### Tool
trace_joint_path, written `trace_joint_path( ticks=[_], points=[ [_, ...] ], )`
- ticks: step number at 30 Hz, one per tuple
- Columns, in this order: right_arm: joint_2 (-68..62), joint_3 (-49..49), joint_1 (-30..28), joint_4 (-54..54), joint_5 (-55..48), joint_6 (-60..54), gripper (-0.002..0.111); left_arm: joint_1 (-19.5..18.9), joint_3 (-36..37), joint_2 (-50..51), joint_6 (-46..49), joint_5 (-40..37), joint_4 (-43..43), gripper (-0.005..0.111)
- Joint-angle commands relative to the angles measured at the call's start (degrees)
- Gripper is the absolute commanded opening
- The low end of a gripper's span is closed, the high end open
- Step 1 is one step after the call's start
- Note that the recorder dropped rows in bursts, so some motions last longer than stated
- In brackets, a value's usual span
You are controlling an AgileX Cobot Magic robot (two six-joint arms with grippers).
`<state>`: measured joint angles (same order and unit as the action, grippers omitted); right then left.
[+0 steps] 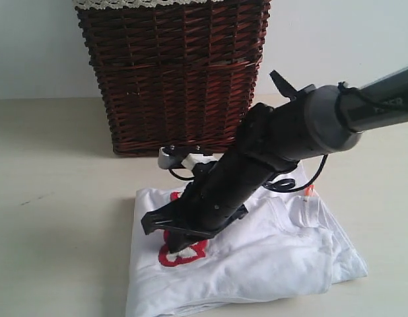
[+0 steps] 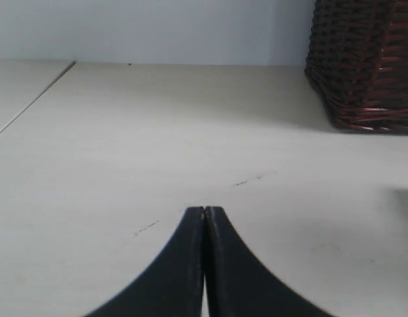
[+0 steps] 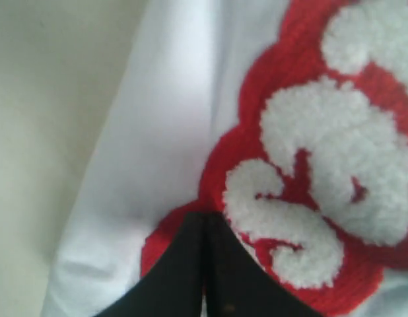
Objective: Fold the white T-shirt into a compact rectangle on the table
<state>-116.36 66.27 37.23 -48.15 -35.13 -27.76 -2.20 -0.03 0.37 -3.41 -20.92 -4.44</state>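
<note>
My right hand (image 3: 205, 214) with fingers together, its tip at the red band (image 3: 257, 125) of the white T-shirt (image 1: 270, 257) lying under it, my left hand (image 2: 204, 210) together, well above the table (image 2: 125, 132)

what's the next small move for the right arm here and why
Probably lift the right gripper up off the white T-shirt: its fingers are shut, tips at the red band, and the shirt already lies roughly folded on the table.
</note>
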Motion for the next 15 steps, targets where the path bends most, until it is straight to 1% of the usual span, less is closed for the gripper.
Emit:
trace_joint_path(
  ticks=[1, 3, 5, 7, 11, 13, 15],
  points=[
    [6.7, 0.3, 0.0, 5.5, 4.5, 2.4, 0.0, 0.1, 0.0, -0.4, 0.0, 0.5, 0.2, 0.0],
    [11.1, -0.4, 0.0, 12.7, 6.5, 7.8, 0.0, 0.1, 0.0, -0.4, 0.0, 0.5, 0.2, 0.0],
    [16.5, -1.1, 0.0, 22.1, 7.3, 16.4, 0.0, 0.1, 0.0, -0.4, 0.0, 0.5, 0.2, 0.0],
    [22.4, -1.9, 0.0, 34.7, 7.6, 27.4, 0.0, 0.1, 0.0, -0.4, 0.0, 0.5, 0.2, 0.0],
    [33.7, -4.1, 0.0, 56.3, 5.5, 45.0, 0.0, 0.1, 0.0, -0.4, 0.0, 0.5, 0.2, 0.0],
    [40.1, -5.5, 0.0, 64.8, 3.6, 51.3, 0.0, 0.1, 0.0, -0.4, 0.0, 0.5, 0.2, 0.0],
    [46.4, -6.9, 0.0, 69.5, 2.3, 55.2, 0.0, 0.1, 0.0, -0.4, 0.0, 0.5, 0.2, 0.0]
  ],
)
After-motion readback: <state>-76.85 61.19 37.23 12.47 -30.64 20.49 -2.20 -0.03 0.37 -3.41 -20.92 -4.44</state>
